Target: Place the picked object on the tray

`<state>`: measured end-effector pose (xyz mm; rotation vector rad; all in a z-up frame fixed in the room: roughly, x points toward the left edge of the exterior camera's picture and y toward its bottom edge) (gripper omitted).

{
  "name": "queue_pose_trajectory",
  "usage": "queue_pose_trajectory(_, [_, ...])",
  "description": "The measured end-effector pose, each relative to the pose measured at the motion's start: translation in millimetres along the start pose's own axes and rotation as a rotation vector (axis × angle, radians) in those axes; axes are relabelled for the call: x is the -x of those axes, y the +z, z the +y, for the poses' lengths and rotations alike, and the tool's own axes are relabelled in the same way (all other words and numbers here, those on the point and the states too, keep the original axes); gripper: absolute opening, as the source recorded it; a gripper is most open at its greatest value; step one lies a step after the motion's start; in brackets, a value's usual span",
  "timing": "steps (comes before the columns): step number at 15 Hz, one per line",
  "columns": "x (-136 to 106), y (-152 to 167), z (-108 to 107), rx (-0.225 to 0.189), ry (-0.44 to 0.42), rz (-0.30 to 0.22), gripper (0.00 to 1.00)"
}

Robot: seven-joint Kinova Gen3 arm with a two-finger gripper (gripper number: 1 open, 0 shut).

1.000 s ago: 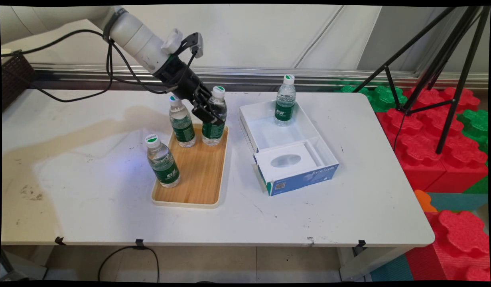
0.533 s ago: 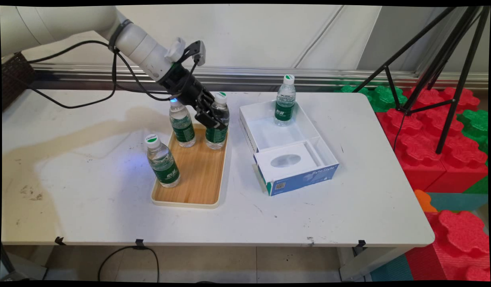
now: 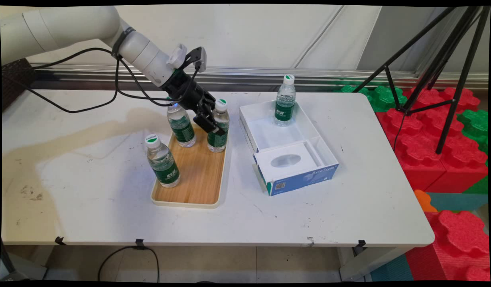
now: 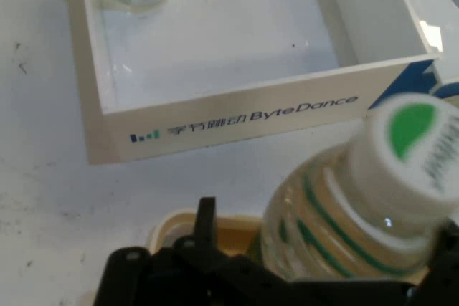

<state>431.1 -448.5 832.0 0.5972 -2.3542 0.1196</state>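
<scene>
Bottle in claw; bottom cut off hand view.

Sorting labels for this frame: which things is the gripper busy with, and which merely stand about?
At the gripper: gripper, closed on the tilted bottle; wooden tray under it.
Standing about: rear-left tray bottle; front tray bottle; white box; boxed bottle; tripod.

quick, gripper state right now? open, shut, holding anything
Gripper: closed on a water bottle at the far right corner of the wooden tray, the bottle tilted.
</scene>
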Motion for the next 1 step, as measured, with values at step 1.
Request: queue_pose_trajectory(1, [1.0, 0.5, 0.3, 0.001, 0.003, -0.001, 1.0])
